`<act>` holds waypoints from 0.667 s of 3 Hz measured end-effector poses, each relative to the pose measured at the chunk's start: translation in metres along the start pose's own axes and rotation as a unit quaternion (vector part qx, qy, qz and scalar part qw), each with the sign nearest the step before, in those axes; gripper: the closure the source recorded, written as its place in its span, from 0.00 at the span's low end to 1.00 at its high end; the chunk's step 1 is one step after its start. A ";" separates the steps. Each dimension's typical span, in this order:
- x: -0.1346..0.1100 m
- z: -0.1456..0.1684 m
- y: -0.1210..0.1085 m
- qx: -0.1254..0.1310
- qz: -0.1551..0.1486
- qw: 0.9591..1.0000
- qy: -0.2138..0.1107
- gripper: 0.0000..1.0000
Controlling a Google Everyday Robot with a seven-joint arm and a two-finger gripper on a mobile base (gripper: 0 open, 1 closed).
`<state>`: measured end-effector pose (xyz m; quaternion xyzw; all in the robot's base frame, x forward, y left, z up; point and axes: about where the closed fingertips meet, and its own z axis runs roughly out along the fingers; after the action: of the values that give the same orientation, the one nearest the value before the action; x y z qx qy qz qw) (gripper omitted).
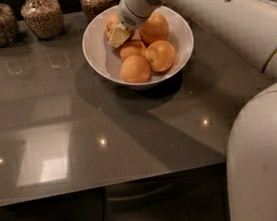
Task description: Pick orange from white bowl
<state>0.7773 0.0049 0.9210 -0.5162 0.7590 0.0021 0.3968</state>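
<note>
One long white arm [206, 3] reaches in from the right of the frame, across the grey table [54, 118], and ends inside the white bowl [96, 52]. The bowl sits at upper centre, just in front of three glass jars [42, 16]. Five fruits lie in it. The orange [111, 23] that matters, to my eye, is the one at the bowl's upper left, half hidden. The gripper [119, 36] sits right against it, with its pale tip just below and to the right of what shows of the fruit, pointing down and left. Whether the gripper is apart or clamped on that fruit I cannot tell. A round fruit offers no long axis to line up on, so the lift depends on the tip being centred on that one — not on the middle orange [132, 49] lying just beneath it.
</note>
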 end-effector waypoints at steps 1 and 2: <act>-0.002 -0.001 0.001 0.004 -0.005 1.000 -0.006 1.00; -0.017 -0.025 0.001 0.009 -0.024 0.999 -0.038 1.00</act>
<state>0.7640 0.0079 0.9480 -0.5302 0.7310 0.0051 0.4297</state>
